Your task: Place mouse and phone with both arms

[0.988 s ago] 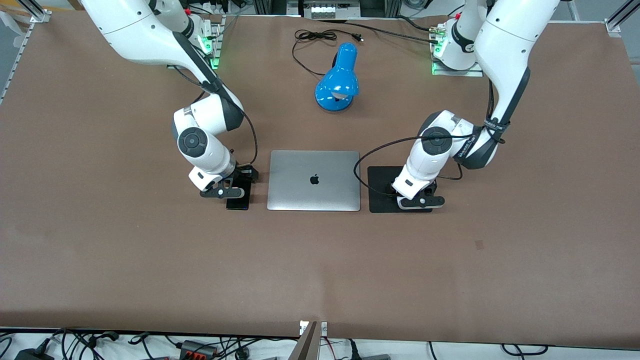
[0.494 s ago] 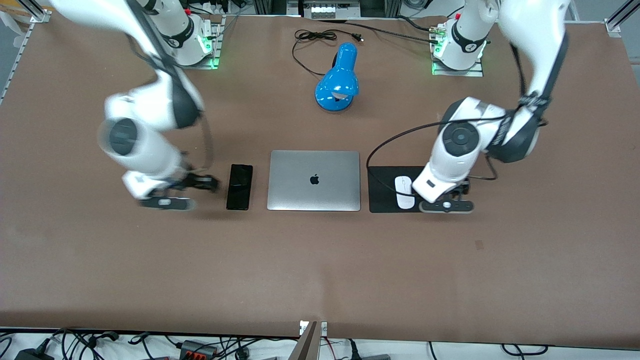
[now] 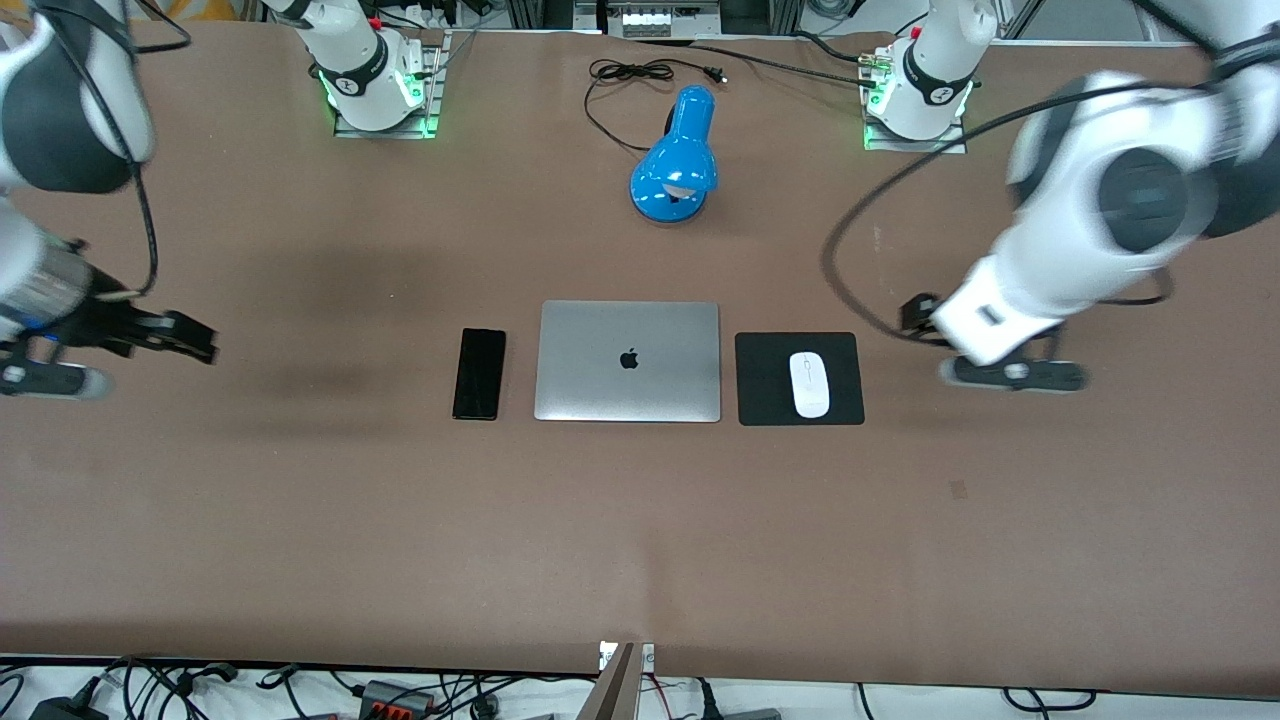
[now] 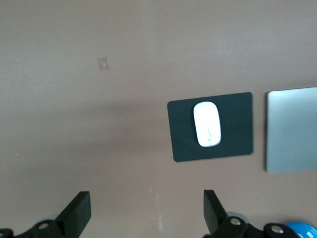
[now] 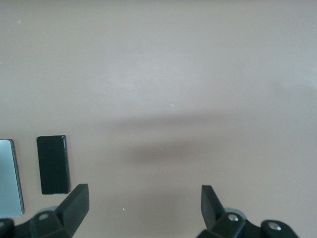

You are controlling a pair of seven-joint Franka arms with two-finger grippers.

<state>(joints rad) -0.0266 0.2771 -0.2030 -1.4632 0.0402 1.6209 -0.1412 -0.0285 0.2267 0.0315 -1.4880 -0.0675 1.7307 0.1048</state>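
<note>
The white mouse lies on the black mouse pad beside the laptop, toward the left arm's end; it also shows in the left wrist view on the pad. The black phone lies flat on the table beside the laptop, toward the right arm's end, and shows in the right wrist view. My left gripper is open and empty, up over bare table past the pad. My right gripper is open and empty, up over bare table at the table's end.
A closed silver laptop lies between phone and pad. A blue desk lamp with a black cord lies farther from the front camera. The brown table spreads wide nearer the camera.
Both grippers were down on the phone and mouse a second ago. They have let go, risen and swung outward, leaving the phone and the mouse lying in place.
</note>
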